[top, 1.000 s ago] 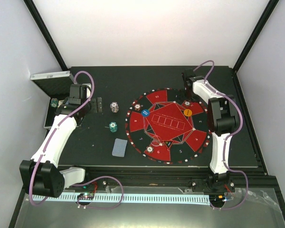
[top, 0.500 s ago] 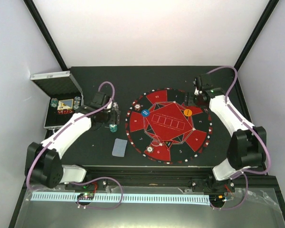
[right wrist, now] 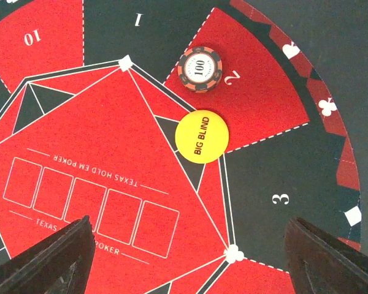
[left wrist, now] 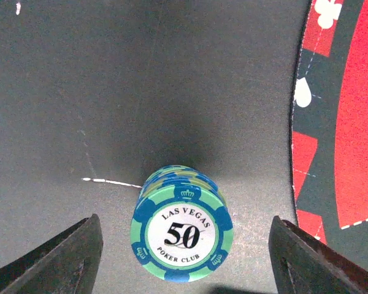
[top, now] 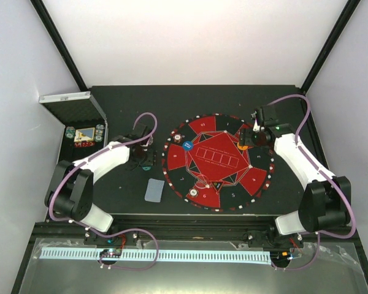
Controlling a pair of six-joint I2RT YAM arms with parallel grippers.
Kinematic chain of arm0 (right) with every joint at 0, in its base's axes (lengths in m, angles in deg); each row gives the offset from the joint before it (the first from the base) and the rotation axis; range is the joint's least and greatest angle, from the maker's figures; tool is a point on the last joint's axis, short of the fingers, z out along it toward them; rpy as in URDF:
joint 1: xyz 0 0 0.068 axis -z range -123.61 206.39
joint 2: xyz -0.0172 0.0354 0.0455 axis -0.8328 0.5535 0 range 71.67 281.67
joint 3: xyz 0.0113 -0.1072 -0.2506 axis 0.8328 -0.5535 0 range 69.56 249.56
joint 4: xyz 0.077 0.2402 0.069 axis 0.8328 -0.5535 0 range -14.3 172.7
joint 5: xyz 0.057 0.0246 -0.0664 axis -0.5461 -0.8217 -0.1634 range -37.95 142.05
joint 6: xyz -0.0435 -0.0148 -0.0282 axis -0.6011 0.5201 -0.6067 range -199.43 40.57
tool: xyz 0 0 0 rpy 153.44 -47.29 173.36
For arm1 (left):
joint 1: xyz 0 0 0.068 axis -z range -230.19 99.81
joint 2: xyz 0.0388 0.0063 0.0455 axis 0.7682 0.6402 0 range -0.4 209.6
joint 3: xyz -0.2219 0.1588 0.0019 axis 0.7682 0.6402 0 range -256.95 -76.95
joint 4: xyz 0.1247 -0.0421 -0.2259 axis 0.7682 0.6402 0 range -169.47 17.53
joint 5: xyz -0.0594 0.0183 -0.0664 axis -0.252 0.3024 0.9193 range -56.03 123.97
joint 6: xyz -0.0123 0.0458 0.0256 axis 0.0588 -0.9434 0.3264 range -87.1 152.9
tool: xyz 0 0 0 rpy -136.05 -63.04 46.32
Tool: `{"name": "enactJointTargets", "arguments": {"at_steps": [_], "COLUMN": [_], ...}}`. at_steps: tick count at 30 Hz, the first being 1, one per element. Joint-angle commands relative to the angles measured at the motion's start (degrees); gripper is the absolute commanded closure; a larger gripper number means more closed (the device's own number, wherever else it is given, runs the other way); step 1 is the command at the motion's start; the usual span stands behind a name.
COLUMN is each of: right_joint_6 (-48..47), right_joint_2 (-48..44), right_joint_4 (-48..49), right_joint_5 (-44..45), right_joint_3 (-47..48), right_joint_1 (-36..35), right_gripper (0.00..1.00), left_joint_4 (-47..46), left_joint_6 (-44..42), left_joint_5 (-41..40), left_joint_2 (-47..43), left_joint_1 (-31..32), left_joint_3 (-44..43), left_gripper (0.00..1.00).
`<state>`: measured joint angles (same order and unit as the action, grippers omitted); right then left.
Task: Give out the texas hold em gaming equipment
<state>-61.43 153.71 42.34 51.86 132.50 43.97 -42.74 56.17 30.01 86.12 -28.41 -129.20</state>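
Nearest, card deck (top: 154,190) lies on desk (top: 172,101) beside mat (top: 257,177). Then L jaws apart astride teal 50-chip stack (left wrist: 181,231), not touching, prob. lined up to grab. Farther, R jaws apart, empty, over BIG BLIND button (right wrist: 200,136) & 100-chip stack (right wrist: 200,68) at seat 2.

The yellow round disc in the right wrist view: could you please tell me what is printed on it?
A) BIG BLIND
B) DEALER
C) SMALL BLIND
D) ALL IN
A: the yellow round disc carries the words BIG BLIND in black letters. It lies flat on the round red-and-black mat, beside the red-and-black 100 chip.
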Motion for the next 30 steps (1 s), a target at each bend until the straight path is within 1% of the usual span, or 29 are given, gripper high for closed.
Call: {"name": "enactJointTargets", "arguments": {"at_steps": [1,7,14,30], "right_joint_6": [-0.7,-0.34,-0.33,-0.41], "right_joint_2": [-1.15,-0.56,-0.57,-0.26], "right_joint_4": [1.04,1.5,1.34,1.18], "right_joint_5": [-0.47,-1.03,-0.61,-0.01], "right_joint_3": [-0.88,-1.13,-0.95,-0.72], "right_joint_1": [0.32,0.3,0.3,0.31], "right_gripper": [0.15,0.15,0.15,0.15], "left_joint_4": [-2.29,-2.39,-2.22,-1.75], "left_joint_6": [1.09,0.49,0.45,-0.12], "left_joint_5": [-1.09,-1.72,-2.15,-2.27], "left_joint_2": [0.99,2.12,3.18,2.83], "left_joint_1": [0.1,0.1,0.1,0.1], "left_joint_3": [0.17,-0.16,-0.58,-1.1], "left_gripper": [0.26,0.35,0.41,0.61]}}
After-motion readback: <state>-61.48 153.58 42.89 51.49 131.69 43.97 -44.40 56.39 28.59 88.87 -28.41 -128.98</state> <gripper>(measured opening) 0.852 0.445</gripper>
